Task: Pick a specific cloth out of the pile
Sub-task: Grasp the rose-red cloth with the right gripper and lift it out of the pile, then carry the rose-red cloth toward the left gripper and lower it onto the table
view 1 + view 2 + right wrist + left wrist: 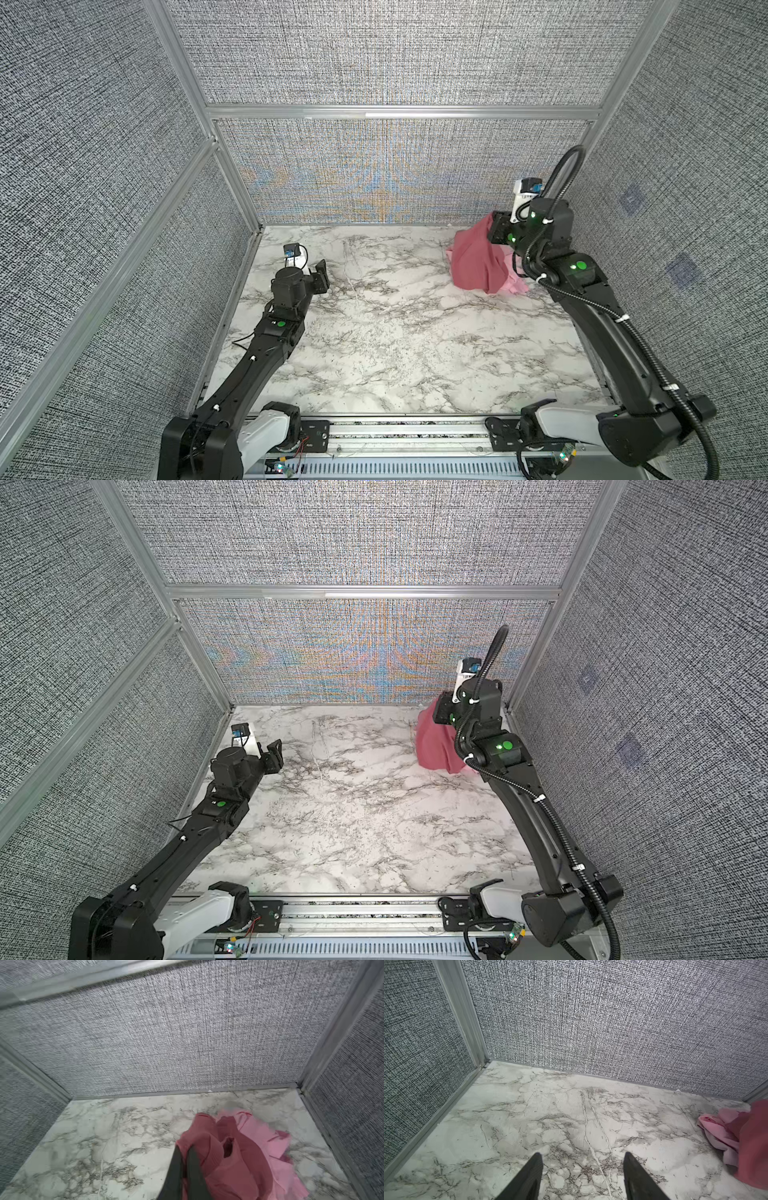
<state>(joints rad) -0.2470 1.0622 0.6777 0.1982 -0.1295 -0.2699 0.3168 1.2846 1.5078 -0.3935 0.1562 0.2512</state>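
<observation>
Hanging limp and light from right gripper (184,1149) pinching together on a top fold, rose-red cloth (478,259) draping onto pink pile (270,1142) at far right corner of marble table (374,332); likely slipping unless gathered thick; left gripper (582,1167) idling apart, empty.

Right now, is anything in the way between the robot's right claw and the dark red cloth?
No. The right gripper is shut on the cloth, which hangs lifted, draping over the pile of lighter pink cloths. The left gripper is open and far off over the bare table.
</observation>
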